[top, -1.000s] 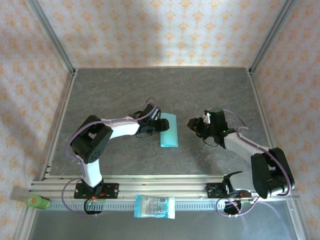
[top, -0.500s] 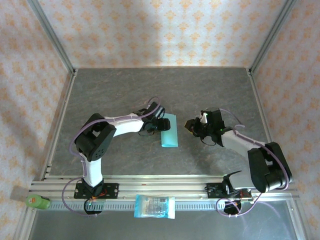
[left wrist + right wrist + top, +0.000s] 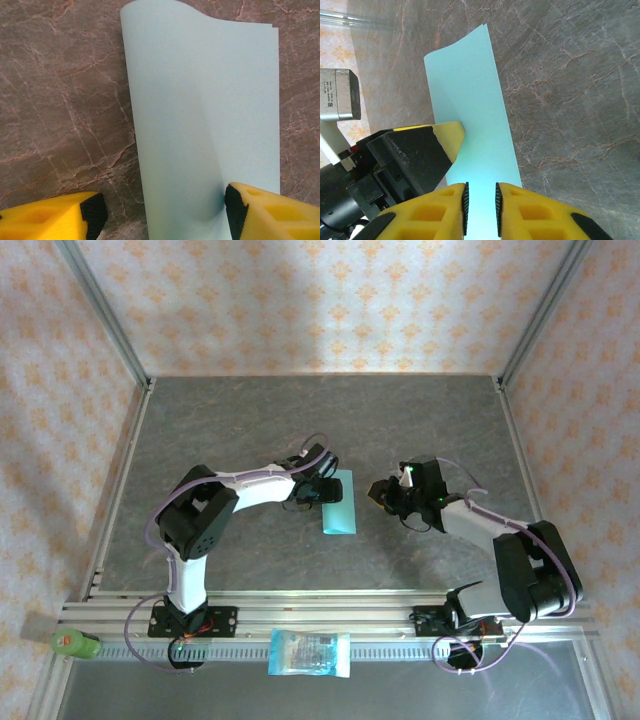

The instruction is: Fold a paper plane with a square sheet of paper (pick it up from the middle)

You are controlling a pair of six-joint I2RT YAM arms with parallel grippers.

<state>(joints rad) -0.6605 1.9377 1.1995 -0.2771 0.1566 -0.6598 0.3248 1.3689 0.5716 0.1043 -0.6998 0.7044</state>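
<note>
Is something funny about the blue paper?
Yes. The folded light teal-blue paper sheet isn't lying flat on the grey marbled table: its top layer bulges and one corner curls upward.

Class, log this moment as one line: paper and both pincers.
paper: folded over, crease loose | left pincer: open, one finger on paper | right pincer: narrowly open, empty, beside paper
</note>
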